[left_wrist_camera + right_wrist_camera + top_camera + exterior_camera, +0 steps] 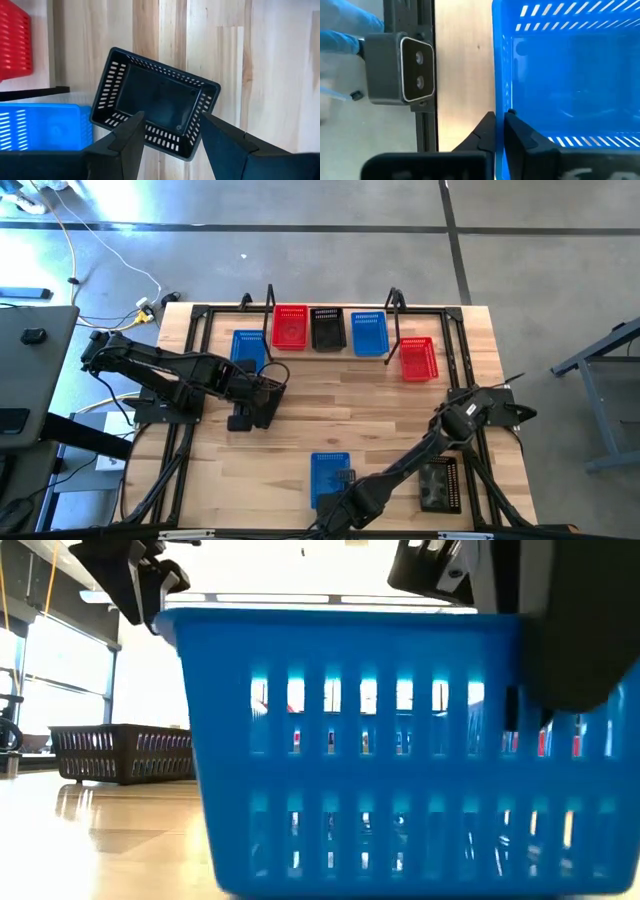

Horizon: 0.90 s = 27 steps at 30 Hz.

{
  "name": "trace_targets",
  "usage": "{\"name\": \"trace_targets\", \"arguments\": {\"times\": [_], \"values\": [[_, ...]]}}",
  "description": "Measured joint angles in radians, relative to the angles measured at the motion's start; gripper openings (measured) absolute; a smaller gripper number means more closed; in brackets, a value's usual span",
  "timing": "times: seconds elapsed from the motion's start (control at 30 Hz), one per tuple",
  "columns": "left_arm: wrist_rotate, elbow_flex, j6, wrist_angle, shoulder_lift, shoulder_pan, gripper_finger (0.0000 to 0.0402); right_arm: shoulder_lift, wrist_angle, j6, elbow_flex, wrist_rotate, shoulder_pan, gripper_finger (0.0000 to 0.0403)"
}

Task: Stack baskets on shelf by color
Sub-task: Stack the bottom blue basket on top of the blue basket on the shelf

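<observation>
Baskets of perforated plastic are being gathered by both arms. A blue mesh basket (329,472) at the table's near edge is pinched by its wall in the right gripper (500,131), fingers closed on the rim, presumably for lifting; its long axis runs toward the wooden shelf (330,352). The left gripper (170,137) hangs spread over a skewed black mesh basket (155,97).

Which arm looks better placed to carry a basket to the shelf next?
The right: its claw is shut on the blue basket wall. The left claw is open over a black basket.
</observation>
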<state>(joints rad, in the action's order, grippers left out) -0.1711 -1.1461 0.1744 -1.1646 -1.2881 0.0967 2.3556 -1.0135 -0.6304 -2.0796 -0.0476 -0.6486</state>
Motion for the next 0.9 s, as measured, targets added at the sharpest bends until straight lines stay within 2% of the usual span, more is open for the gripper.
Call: {"name": "trace_targets", "arguments": {"times": [0.4,0.67,0.9], "values": [[-0.054,0.0,-0.081,0.001,0.0,0.0,0.0179,-0.078,-0.065,-0.065,-0.001,-0.008,0.064,0.0002],[-0.057,0.0,-0.081,0.004,0.0,-0.001,0.0179,-0.142,-0.107,-0.08,0.0,-0.069,0.116,0.0001],[-0.054,0.0,-0.079,0.012,0.0,-0.001,0.0179,-0.208,-0.142,-0.071,0.0,-0.19,0.168,0.0]]}}
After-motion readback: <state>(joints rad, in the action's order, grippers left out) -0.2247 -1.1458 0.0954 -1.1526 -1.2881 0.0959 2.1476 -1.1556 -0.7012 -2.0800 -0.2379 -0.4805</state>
